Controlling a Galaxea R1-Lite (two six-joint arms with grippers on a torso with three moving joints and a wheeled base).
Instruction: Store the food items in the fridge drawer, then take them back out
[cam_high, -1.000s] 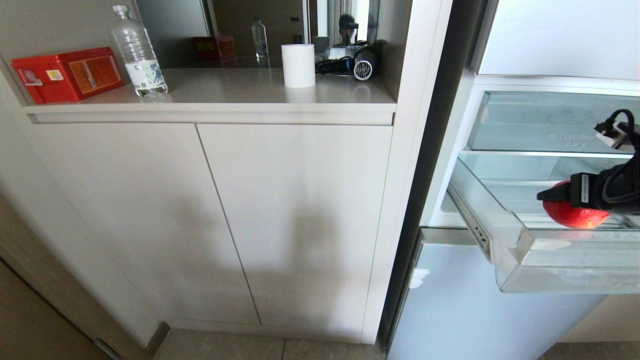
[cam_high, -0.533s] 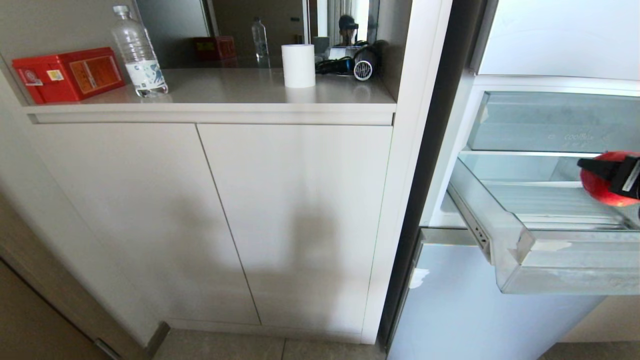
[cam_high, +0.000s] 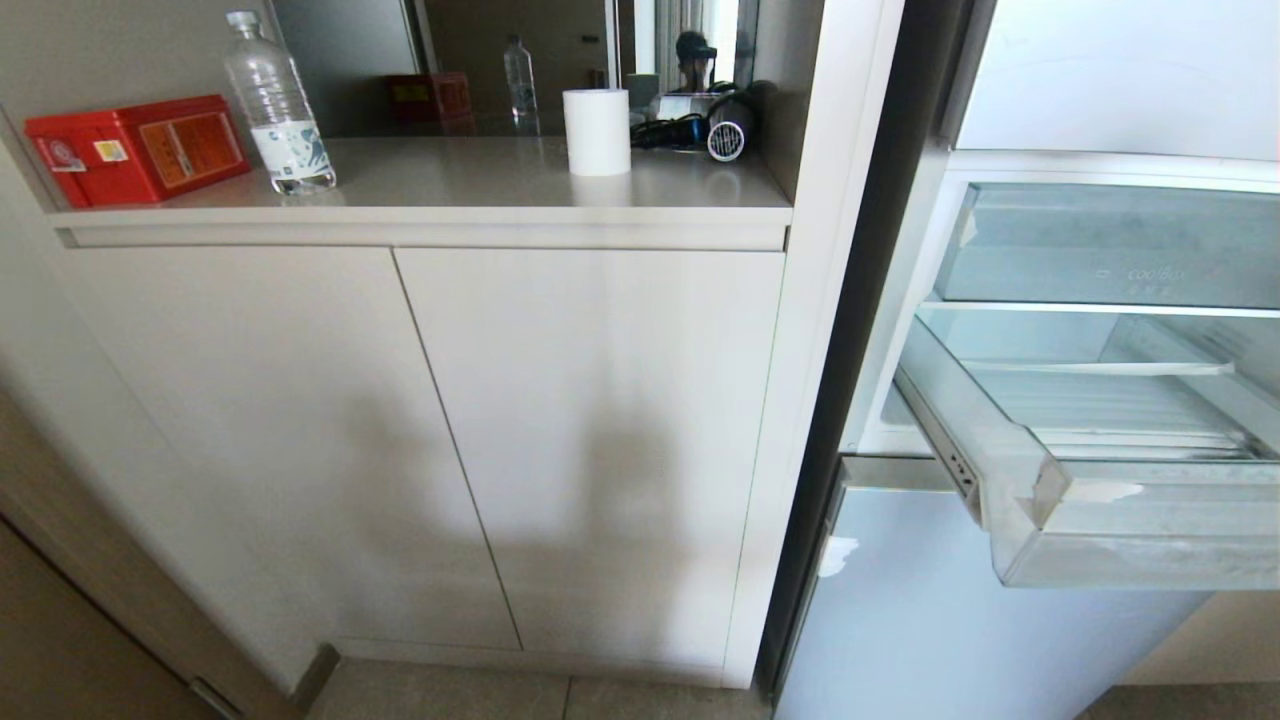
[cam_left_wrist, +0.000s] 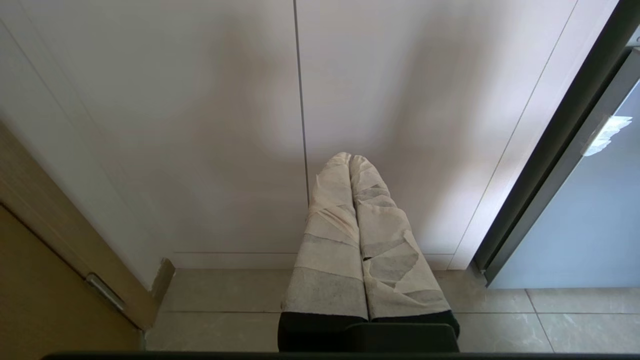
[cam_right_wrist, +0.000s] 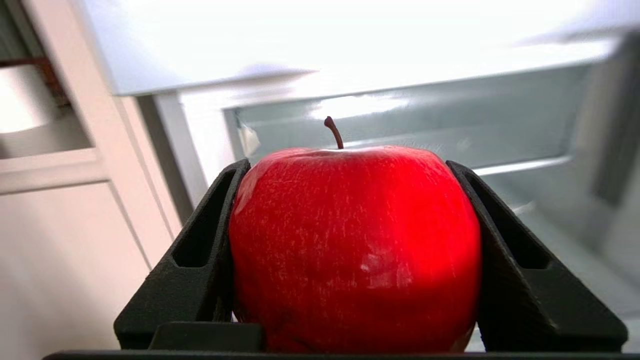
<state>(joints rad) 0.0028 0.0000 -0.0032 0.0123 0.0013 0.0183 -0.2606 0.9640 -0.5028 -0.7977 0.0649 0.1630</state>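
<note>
So the right gripper (cam_right_wrist: 355, 250) has the red apple (cam_right_wrist: 355, 240) clamped between its two black fingers (cam_right_wrist: 200, 250), stem up, out in front of the open fridge. The fridge drawer (cam_high: 1100, 520) sits pulled out on the right with nothing visible in it, beyond the apple. Left gripper (cam_left_wrist: 350, 160) is pressed together and empty, parked low by the cabinet doors (cam_left_wrist: 200, 125), well away.

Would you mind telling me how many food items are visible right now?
1: a red apple, clamped between the right gripper fingers. The fridge drawer shows none; others may be out of view.
</note>
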